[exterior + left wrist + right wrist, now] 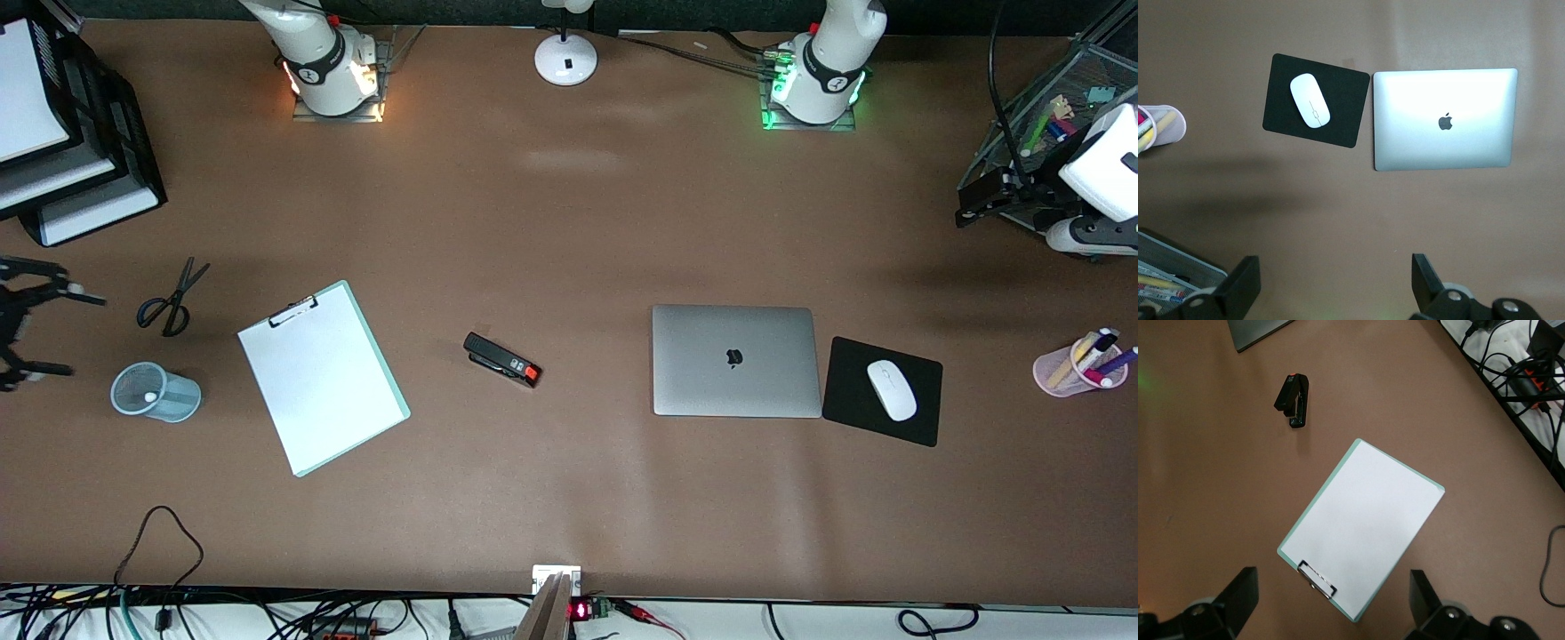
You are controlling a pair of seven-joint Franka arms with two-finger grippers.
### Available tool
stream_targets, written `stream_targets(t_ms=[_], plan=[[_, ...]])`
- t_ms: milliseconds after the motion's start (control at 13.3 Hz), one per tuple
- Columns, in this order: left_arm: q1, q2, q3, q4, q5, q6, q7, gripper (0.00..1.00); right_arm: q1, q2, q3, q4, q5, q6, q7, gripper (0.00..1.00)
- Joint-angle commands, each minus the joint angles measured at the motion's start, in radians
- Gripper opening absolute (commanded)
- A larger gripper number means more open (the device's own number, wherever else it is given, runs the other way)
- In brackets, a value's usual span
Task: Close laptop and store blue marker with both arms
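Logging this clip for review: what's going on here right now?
Nothing is being handled. The laptop lies closed beside the mouse pad. The left gripper hangs open and empty over bare table near the mesh organizer; the right gripper hangs open off to the side of the clipboard. No loose blue marker is visible on the table.

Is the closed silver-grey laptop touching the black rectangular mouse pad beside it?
Apart. The front view shows a thin strip of brown table between the silver-grey laptop and the black mouse pad; the left wrist view shows that gap too.
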Motion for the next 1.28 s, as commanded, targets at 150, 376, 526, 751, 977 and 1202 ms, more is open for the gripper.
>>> stream_targets(t_ms=[150,376,526,751,977,1202], plan=[[0.005,0.014,0.003,0.042,-0.014,-0.015,0.014,1.0,0.088,-0.129,-0.007,-0.186,-0.111,0.096,0.241,1.0],[0.005,0.016,0.003,0.042,-0.014,-0.015,0.014,1.0,0.151,-0.232,-0.007,-0.353,-0.221,0.195,0.472,1.0],[0.005,0.016,0.003,0.042,-0.014,-0.015,0.014,1.0,0.199,-0.258,-0.007,-0.396,-0.271,0.196,0.669,1.0],[0.005,0.016,0.003,0.042,-0.014,-0.015,0.014,1.0,0.243,-0.266,-0.007,-0.421,-0.321,0.187,0.907,1.0],[0.005,0.016,0.003,0.042,-0.014,-0.015,0.012,1.0,0.243,-0.273,-0.007,-0.47,-0.354,0.189,1.079,1.0],[0.005,0.016,0.003,0.042,-0.014,-0.017,0.012,1.0,0.245,-0.312,-0.007,-0.528,-0.456,0.184,1.233,1.0]])
